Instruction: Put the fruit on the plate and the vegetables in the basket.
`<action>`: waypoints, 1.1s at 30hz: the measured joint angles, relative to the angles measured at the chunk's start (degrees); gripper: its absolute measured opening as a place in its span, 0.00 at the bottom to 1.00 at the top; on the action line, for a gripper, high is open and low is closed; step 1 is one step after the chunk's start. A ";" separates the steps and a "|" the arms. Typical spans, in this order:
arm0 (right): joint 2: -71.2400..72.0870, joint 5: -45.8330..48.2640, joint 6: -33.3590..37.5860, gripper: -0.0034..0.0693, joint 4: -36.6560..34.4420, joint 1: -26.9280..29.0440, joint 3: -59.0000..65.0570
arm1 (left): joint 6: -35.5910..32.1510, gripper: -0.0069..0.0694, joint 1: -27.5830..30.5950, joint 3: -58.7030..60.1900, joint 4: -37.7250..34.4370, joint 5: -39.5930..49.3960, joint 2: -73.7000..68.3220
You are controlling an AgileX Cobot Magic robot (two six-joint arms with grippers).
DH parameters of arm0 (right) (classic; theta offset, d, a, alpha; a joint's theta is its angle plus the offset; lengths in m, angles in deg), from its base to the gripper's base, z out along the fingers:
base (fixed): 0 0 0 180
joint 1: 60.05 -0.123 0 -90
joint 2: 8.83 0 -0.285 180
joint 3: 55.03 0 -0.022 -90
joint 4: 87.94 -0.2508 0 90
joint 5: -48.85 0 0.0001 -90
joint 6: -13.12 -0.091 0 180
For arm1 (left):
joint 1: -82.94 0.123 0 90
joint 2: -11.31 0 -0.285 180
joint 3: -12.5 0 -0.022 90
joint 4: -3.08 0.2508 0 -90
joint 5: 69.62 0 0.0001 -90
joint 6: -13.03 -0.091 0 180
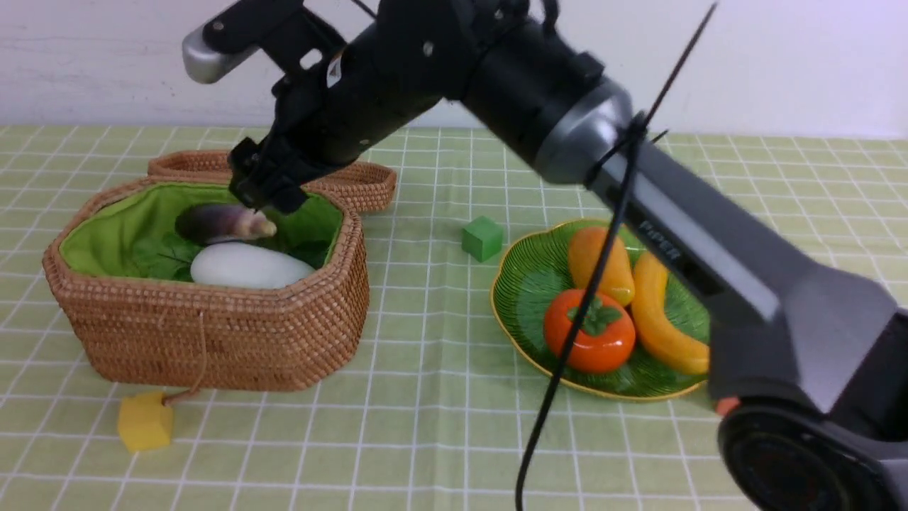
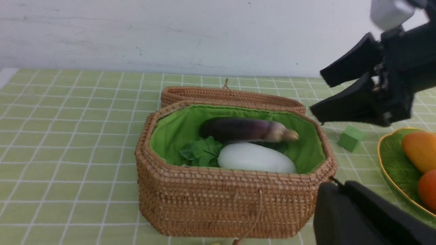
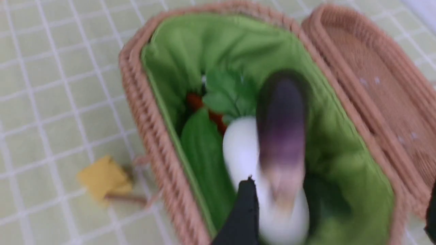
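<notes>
The right arm [image 1: 681,248] carries the only readable writing — "PIPER" in grey letters. Its right gripper [image 2: 315,97] hangs over the wicker basket [image 1: 213,333], jaws spread apart and empty. Inside the green lining, the dark purple eggplant [image 1: 223,222] lies on the white radish [image 1: 248,266]. Banana [image 1: 660,319], persimmon [image 1: 590,332] and mango [image 1: 601,264] sit glossy on the gold-rimmed green plate [image 1: 525,284]. The left gripper's [image 2: 357,217] jaws are together.

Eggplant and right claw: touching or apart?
Apart. The left wrist view shows the open right claw outside the basket, clear green lining between it and the eggplant.
</notes>
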State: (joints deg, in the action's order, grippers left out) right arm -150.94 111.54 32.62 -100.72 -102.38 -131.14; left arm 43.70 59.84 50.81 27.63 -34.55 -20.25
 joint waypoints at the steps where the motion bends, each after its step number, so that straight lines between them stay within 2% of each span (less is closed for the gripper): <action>1: 2.48 4.59 -2.21 0.89 1.63 0.00 0.00 | -1.06 0.10 0.00 0.00 -1.32 -0.28 0.00; 5: 10.85 9.27 -10.34 0.66 7.46 0.00 0.35 | -4.89 0.10 0.00 0.00 -6.96 -2.28 0.00; 6: 11.69 9.27 -11.07 0.64 7.73 0.00 0.49 | -5.04 0.10 0.00 0.00 -7.27 -2.41 0.00; 7: 15.05 9.38 -12.79 0.49 9.93 0.00 2.69 | -6.43 0.10 0.00 0.00 -9.88 -3.19 0.13; 8: 16.00 9.38 -13.04 0.48 10.17 0.00 3.07 | -6.58 0.10 0.00 0.00 -10.16 -3.30 0.13; 9: 20.11 9.43 -13.85 0.33 12.12 0.00 7.47 | -8.25 0.10 0.00 0.16 -12.63 -4.04 0.90; 10: 23.21 9.43 -14.51 0.23 13.93 0.00 12.34 | -9.46 0.09 0.00 0.74 -13.88 -4.95 2.12; 13: 33.25 9.39 -17.34 0.06 18.33 0.00 26.46 | -12.20 0.07 0.00 3.30 -17.22 -6.35 6.62; 15: 39.50 9.39 -19.50 0.03 20.06 0.00 33.95 | -13.88 0.07 0.00 5.48 -19.78 -7.06 10.14; 16: 46.09 9.44 -22.23 0.02 21.49 0.00 44.19 | -15.66 0.07 0.00 8.38 -22.26 -7.83 14.53; 19: 60.69 9.44 -28.20 0.02 22.20 0.06 63.98 | -18.19 0.07 0.00 14.18 -27.49 -10.21 21.83; 21: 65.67 9.44 -31.14 0.02 22.19 0.06 69.78 | -18.57 0.07 0.00 16.30 -29.27 -11.80 23.36; 24: 78.82 9.83 -41.02 0.03 22.19 0.06 88.00 | -18.80 0.07 0.00 21.38 -32.38 -16.00 24.43; 28: 90.98 9.83 -48.02 0.03 21.88 0.06 98.96 | -18.80 0.07 0.00 24.53 -32.84 -16.85 24.43; 33: 102.69 9.32 -50.75 0.03 21.78 0.06 106.00 | -18.80 0.07 0.00 27.32 -32.89 -17.28 24.43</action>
State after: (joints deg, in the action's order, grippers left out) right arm -48.25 120.87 -18.14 -78.94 -102.32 -25.14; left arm 24.90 59.84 78.13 -5.26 -51.82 4.17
